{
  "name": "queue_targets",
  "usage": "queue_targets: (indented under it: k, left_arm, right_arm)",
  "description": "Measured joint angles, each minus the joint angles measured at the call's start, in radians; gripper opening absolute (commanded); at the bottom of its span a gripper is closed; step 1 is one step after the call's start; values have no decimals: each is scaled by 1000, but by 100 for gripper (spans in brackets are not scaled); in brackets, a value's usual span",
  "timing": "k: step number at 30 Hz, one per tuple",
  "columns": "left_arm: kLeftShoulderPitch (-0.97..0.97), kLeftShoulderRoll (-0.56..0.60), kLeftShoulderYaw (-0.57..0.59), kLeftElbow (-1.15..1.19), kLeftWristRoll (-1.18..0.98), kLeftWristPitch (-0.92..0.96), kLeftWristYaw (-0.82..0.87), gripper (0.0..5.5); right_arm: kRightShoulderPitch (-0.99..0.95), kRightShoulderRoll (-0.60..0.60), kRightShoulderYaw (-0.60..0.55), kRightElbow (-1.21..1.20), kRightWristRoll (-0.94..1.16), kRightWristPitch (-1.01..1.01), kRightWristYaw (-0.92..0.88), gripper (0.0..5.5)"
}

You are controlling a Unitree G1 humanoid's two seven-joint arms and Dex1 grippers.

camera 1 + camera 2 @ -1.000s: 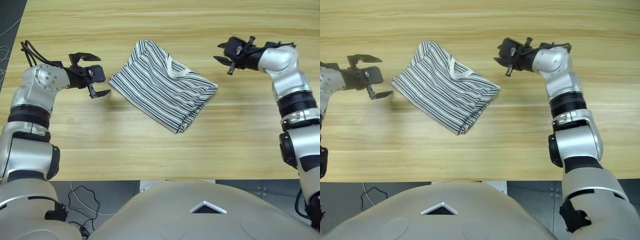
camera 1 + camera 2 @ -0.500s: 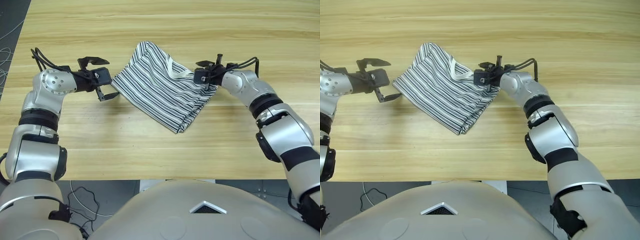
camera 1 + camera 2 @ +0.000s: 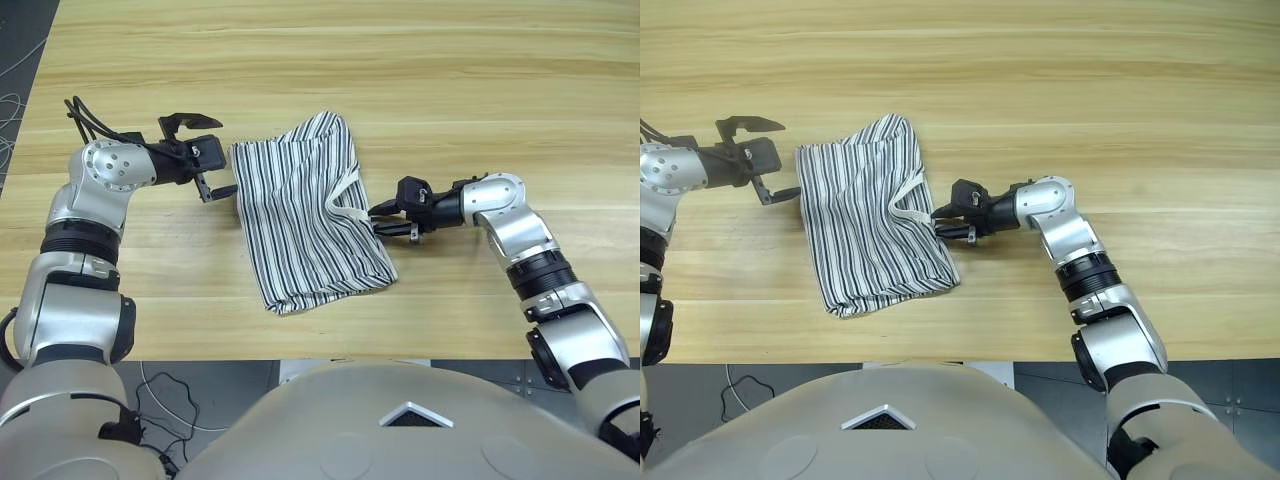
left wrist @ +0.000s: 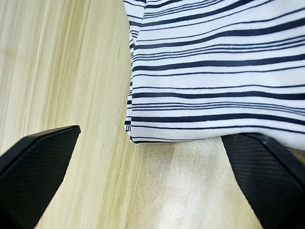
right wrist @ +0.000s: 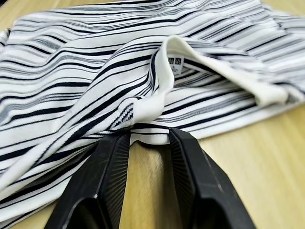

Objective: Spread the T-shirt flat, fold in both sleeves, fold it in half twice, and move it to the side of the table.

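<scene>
The T-shirt (image 3: 300, 225), white with dark narrow stripes, lies folded into a long packet on the wooden table (image 3: 480, 80), a little to the robot's left of the middle and nearer to the front edge than to the far one. Its stripes run along its length, and the pale collar (image 3: 345, 195) lies on top, close to the right long edge. The far end of the packet looks somewhat loose and wrinkled, while the near end is more straight. The left gripper (image 3: 228, 156) stands at the far left corner of the T-shirt with its claw spread wide: in the left wrist view, one of its black fingers (image 4: 38, 162) is over bare wood, the other meets the striped cloth at its edge, and the corner of the cloth lies between them (I cannot tell whether the fingers touch the table). The right gripper (image 3: 380, 220) lies low over the table at the right long edge of the T-shirt, just beside the collar, and points toward the robot's left. Its fingers (image 5: 112, 171) are brought near together and their tips reach the edge of the cloth but do not pinch it; in the right wrist view a narrow strip of bare wood is visible between the two fingers, with the striped fabric just beyond the tips.
</scene>
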Motion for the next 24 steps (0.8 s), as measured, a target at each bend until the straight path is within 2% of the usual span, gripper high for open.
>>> queue_targets:
  k: [6, 9, 12, 15, 18, 21, 24]
  left_arm:
    - [11, -3, 0, -25, -1, 2, -1, 548]
    - [35, -15, 1, -73, -17, 5, -11, 548]
    - [63, -27, 3, -150, -40, 23, -38, 548]
    - [103, -34, 11, -242, -76, 55, -57, 548]
    - [151, -48, 21, -334, -114, 107, -74, 548]
    - [205, -62, 24, -419, -144, 153, -81, 548]
    - [242, -66, 21, -459, -139, 166, -74, 548]
  right_arm:
    - [116, -63, -28, -235, -14, 199, -108, 150]
    - [154, -121, -84, -383, 67, 294, -75, 150]
    - [162, -163, -186, -425, 203, 470, -44, 150]
    - [195, -189, -340, -481, 372, 734, -72, 150]
    - [295, -234, -384, -596, 435, 1002, -151, 150]
    - [336, -218, -403, -654, 446, 1262, -280, 150]
    - [341, -104, -447, -769, 441, 1398, -437, 150]
